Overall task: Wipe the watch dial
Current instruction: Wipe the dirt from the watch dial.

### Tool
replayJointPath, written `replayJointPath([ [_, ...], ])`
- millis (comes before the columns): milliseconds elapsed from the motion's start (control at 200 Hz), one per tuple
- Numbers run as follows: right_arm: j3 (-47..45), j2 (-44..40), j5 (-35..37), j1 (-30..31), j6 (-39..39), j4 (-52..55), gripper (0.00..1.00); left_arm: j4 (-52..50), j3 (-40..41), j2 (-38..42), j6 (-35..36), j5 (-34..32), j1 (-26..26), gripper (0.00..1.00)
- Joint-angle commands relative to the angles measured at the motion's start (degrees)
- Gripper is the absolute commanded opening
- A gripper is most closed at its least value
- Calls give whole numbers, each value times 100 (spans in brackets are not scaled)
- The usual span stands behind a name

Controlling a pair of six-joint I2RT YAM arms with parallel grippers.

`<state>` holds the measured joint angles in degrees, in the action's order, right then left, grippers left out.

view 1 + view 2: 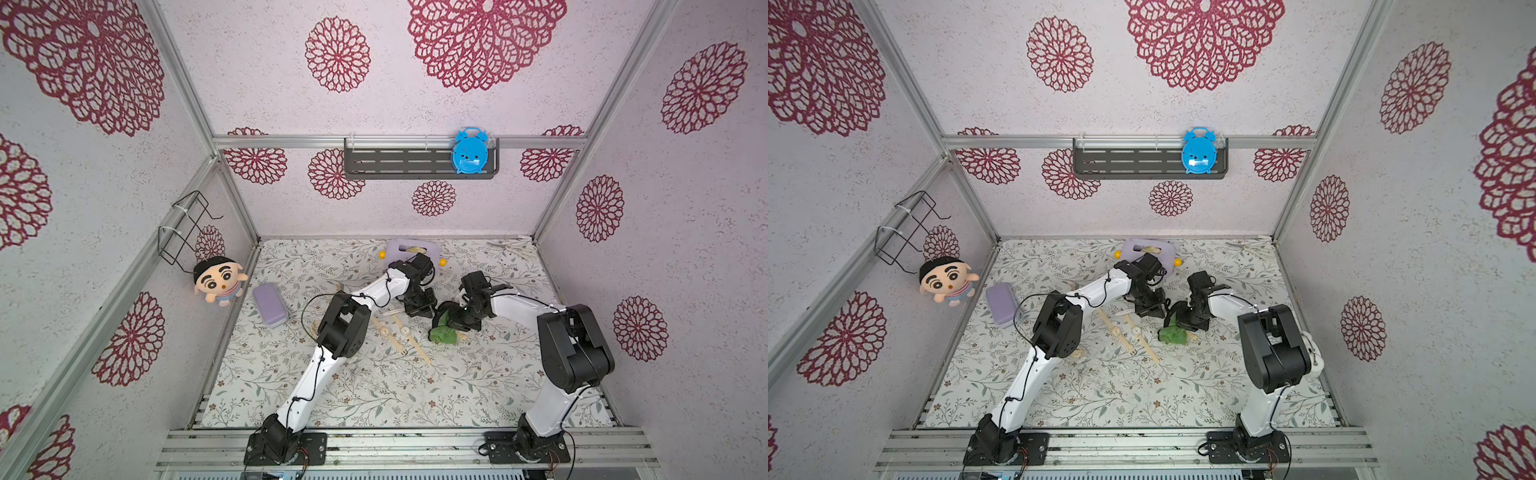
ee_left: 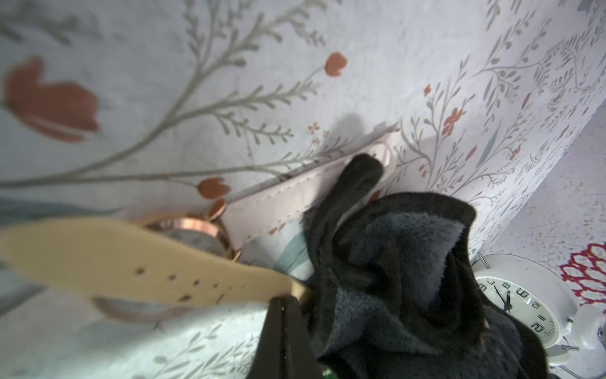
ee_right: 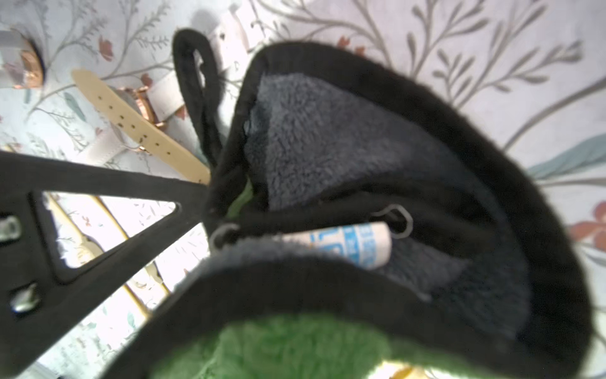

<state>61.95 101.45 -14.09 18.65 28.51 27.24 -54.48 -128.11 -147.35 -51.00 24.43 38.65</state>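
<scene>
1. Left gripper (image 1: pixel 417 311) pinched the watch's (image 1: pixel 405 331) tan strap (image 2: pixel 131 259); right gripper (image 1: pixel 452 322) clamped the cloth (image 1: pixel 442 334)
2. Watch lay on the table (image 1: pixel 374 395) between the arms
3. Bunched cloth could snag the strap, dragging the dial aside

One watch (image 1: pixel 1116 331) lay beside a second watch (image 1: pixel 1136 331) on the flowered counter (image 1: pixel 1100 395). The left gripper (image 1: pixel 1148 309) hung by their far strap ends, and the right gripper (image 1: pixel 1185 323) sat on a green cloth (image 1: pixel 1173 336) nearby.

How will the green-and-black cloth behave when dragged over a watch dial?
Likely floppy: the cloth sits bunched and folded in the right tool. Its fleecy pile probably drags rather than slips. Seems light, so it may fold over.
</scene>
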Motion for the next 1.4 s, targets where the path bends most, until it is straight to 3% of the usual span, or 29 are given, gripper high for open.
replayJointPath([
  [0, 15, 294, 1071, -11, -17, 638, 0, -94, 69, -409, 64, -487, -130, 0],
  [375, 923, 151, 2560, -74, -113, 1957, 0, -107, 72, -409, 99, -490, -156, 0],
  [540, 929, -459, 1856, -176, -282, 1543, 0, -87, 69, -402, 91, -487, -165, 0],
  [660, 746, -820, 842, -189, -421, 1028, 0, -70, 70, -409, 82, -487, -163, 0],
  [826, 419, -828, -398, -155, -319, 316, 0, -41, 109, -421, 46, -463, -165, 0],
  [911, 345, -611, -700, -96, -226, 47, 0, -37, 111, -411, 51, -452, -161, 0],
  [1126, 83, 20, -464, -43, -215, -344, 0, -47, 98, -411, 55, -447, -190, 0],
  [1396, 444, 641, 660, 48, -329, 459, 0, -67, 95, -414, 54, -455, -218, 0],
])
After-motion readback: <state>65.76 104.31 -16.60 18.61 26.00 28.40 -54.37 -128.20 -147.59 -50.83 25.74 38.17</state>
